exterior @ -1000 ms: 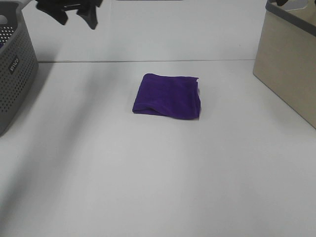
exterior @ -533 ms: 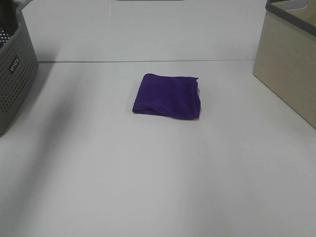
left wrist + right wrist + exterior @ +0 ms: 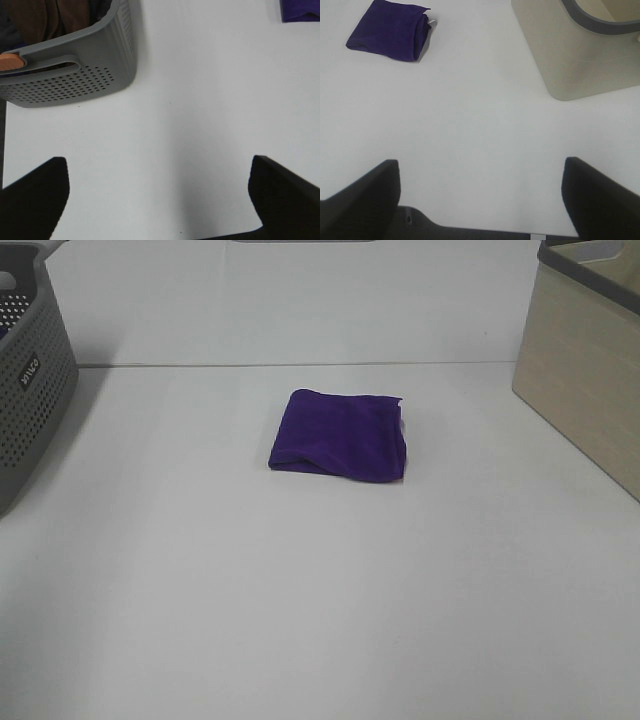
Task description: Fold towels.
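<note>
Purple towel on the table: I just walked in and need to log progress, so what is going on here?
Nothing is being handled right now. The deep purple soft cloth towel lies folded into a compact square on the white table, between the grey perforated plastic basket and the beige bin. The left gripper and right gripper both hover over bare table with jaws open, away from the towel.

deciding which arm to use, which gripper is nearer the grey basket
Left. The left gripper hangs right beside the grey perforated basket. The right gripper is by the beige bin, with the grey basket outside its wrist view.
</note>
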You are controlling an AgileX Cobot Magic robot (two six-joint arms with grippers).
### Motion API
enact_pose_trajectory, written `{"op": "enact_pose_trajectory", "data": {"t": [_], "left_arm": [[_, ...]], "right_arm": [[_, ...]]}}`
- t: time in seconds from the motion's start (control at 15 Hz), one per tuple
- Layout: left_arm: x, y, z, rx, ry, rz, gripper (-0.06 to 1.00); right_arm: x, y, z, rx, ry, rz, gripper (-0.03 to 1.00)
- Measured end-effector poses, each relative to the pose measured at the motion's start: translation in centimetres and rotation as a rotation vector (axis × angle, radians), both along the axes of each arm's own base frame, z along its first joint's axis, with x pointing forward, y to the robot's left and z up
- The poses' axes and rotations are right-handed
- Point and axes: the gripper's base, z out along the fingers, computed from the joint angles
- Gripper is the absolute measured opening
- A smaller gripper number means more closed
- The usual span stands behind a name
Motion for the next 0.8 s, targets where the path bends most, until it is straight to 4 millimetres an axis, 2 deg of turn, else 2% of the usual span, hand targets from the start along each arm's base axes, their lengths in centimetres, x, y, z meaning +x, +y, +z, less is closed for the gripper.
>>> {"op": "enact_pose_trajectory", "data": {"t": [0.07, 0.2, 0.33, 0.4, 0.53, 0.67, 0.8], "left_arm": [[-2.4, 0.3, -0.7, 0.01, -0.073, -0.016, 0.89], [-6.4, 0.8, -3.6, 0.013, -0.179, -0.028, 0.89], [-8.6, 1.0, -5.6, 0.005, -0.256, -0.027, 0.89], [-9.4, 1.1, -6.7, 0.0, -0.29, -0.025, 0.89], [-10.0, 1.2, -7.5, -0.013, -0.328, -0.02, 0.88], [-10.0, 1.1, -7.4, -0.017, -0.345, -0.021, 0.88], [-10.0, 0.9, -7.4, -0.045, -0.342, -0.033, 0.88]], "right_arm": [[-1.5, -0.1, -1.1, -0.006, -0.041, -0.002, 0.86], [-3.8, -0.3, -3.7, -0.012, -0.113, -0.003, 0.86], [-4.9, -0.3, -5.3, -0.009, -0.168, -0.004, 0.86], [-4.7, -0.3, -5.6, -0.009, -0.169, -0.005, 0.86], [-3.8, -0.3, -6.3, -0.026, -0.19, 0.005, 0.86], [-2.8, -0.2, -7.3, -0.022, -0.199, 0.003, 0.85], [-2.6, -0.2, -7.6, -0.022, -0.195, 0.004, 0.85]]}}
